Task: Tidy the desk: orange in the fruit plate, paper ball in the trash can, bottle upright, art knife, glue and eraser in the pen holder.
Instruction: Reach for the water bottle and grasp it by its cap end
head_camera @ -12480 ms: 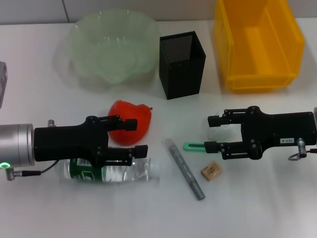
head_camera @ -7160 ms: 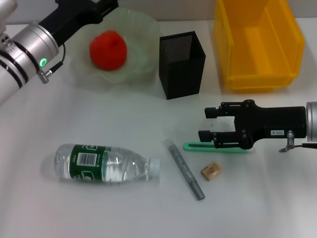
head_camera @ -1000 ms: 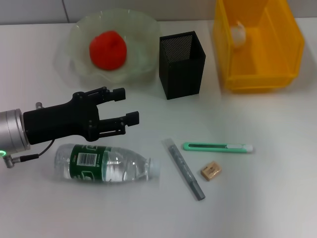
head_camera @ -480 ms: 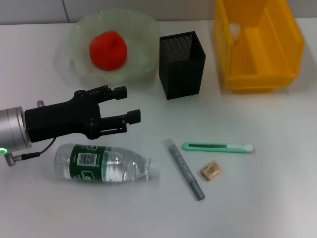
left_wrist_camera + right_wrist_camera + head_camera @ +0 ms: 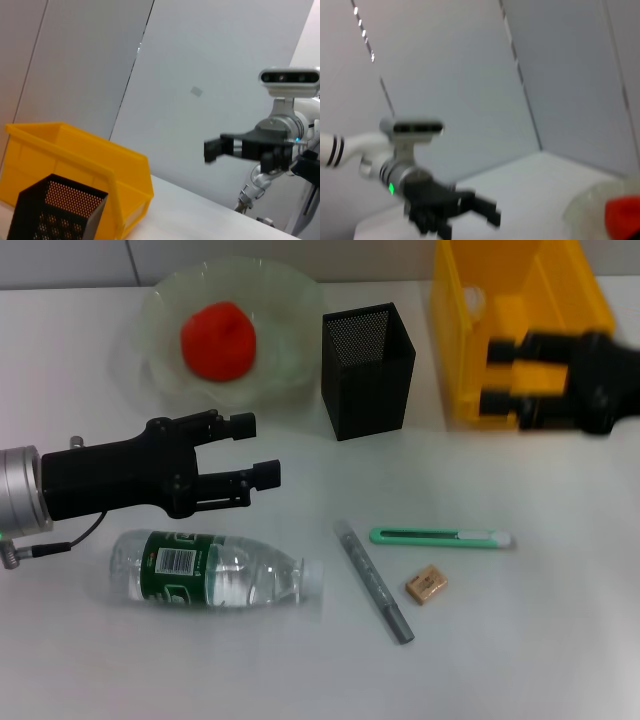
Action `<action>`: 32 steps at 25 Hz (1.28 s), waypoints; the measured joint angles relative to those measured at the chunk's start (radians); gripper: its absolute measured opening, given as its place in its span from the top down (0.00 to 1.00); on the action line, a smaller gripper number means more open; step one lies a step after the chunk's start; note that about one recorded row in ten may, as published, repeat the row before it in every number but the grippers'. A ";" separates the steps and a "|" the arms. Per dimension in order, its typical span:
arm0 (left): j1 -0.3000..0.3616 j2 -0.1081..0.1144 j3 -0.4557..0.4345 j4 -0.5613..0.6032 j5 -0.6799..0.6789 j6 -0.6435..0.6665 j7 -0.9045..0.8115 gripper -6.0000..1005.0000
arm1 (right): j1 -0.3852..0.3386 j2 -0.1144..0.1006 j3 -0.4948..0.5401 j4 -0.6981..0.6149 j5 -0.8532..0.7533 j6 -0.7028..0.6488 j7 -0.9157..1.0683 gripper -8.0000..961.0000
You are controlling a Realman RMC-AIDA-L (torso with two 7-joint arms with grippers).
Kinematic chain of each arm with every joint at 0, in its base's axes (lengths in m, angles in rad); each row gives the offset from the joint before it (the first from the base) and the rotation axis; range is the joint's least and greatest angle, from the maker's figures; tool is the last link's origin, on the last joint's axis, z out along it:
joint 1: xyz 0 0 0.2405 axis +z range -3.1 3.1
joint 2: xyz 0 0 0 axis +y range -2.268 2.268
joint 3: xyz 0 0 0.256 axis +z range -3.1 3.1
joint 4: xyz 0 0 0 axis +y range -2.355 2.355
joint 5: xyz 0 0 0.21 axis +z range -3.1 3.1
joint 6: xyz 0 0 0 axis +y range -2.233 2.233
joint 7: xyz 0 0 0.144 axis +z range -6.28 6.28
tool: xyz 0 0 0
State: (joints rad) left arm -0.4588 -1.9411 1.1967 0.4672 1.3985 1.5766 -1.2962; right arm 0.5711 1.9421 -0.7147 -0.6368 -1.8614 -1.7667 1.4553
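The bottle (image 5: 215, 570) lies on its side, long axis left-to-right, just nearer than the left gripper (image 5: 255, 450), whose jaws gape wide and empty; the right gripper (image 5: 497, 375), also open, is far off.

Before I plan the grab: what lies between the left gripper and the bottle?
Nothing: in the head view, only bare white table separates the open left gripper from the bottle lying on its side just below it.
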 joint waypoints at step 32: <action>-0.061 -0.006 -0.026 0.155 0.247 0.020 -0.128 0.19 | -0.010 0.072 0.000 0.042 -0.139 0.070 -0.070 0.21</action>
State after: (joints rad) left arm -0.5199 -1.9471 1.1702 0.6226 1.6458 1.5971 -1.4237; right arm 0.5614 2.0141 -0.7151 -0.5949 -2.0004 -1.6971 1.3854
